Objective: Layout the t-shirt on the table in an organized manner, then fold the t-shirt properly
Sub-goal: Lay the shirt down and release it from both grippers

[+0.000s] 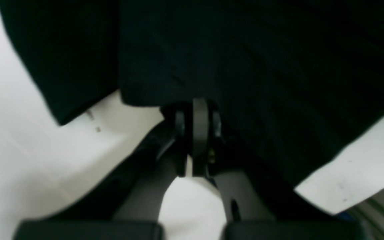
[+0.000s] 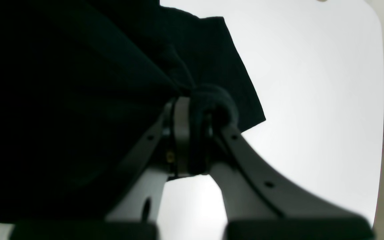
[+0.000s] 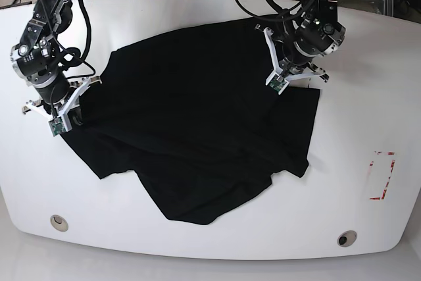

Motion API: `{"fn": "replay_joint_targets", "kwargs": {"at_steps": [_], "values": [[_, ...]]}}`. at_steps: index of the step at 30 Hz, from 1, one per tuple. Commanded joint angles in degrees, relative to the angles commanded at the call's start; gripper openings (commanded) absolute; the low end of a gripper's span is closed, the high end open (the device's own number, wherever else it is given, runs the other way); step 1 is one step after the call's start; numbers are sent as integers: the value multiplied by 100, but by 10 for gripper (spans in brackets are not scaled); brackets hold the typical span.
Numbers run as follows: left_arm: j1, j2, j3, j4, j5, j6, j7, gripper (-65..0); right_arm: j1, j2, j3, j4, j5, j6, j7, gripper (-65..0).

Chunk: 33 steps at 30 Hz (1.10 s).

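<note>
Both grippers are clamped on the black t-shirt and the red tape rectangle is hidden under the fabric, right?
Not quite. The red tape rectangle lies bare on the table, apart from the t-shirt, as the base view shows. The left gripper and right gripper are indeed clamped on fabric.

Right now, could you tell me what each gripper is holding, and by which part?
Both hold the plain black soft fabric t-shirt. The left gripper pinches a flat edge; the right gripper clamps a bunched fold by a sleeve.

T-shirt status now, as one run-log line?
t-shirt: spread, rumpled, unfolded | left gripper: shut on t-shirt | right gripper: shut on t-shirt | table
</note>
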Motion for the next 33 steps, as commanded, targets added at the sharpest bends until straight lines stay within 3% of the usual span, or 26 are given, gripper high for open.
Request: {"fn": "replay_joint_targets", "kwargs": {"at_steps": [2, 4, 6, 11, 18, 29, 33], "values": [[-9, 0, 0, 0, 0, 0, 0, -579, 0, -53, 0, 0, 0, 0, 0, -647], [-9, -9, 0, 0, 18, 0, 0, -489, 0, -88, -9, 0, 0, 0, 0, -647], [0, -9, -9, 0, 26, 0, 0, -354, 0, -105, -9, 0, 0, 0, 0, -647], [-26, -123, -26, 0, 35, 26, 0, -162, 0, -132, -26, 0, 0, 0, 0, -647], [-308, -176, -229, 9, 26, 18, 0, -157, 9, -273, -26, 0, 0, 0, 0, -647], [-1600, -176, -1978, -255, 18, 9, 0, -154, 0, -316, -26, 0, 0, 0, 0, -647], [-1864, -176, -2251, -712, 35, 9, 0, -154, 9, -387, -26, 0, 0, 0, 0, -647]]}}
